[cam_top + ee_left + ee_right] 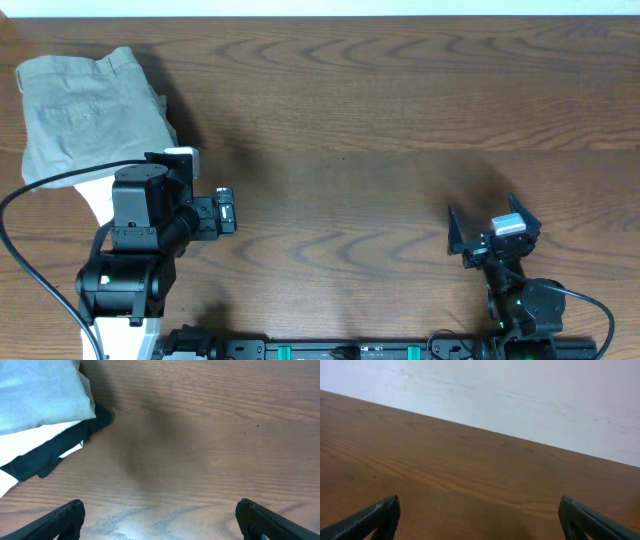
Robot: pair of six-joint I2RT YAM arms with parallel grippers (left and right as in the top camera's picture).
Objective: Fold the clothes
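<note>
The wooden table (380, 120) is spreading out, brown and wavy-grained, ahead of the left jaws and the right jaws alike. A black folded cloth (55, 452) is lying ahead and to the left of the left jaws, one dark corner poking onto the wood. A white folded garment (37, 436) is showing on either side of it (only narrow strips are peeking out). Beyond the right jaws, a pale wall (520, 395) is rising behind the table's far edge.
</note>
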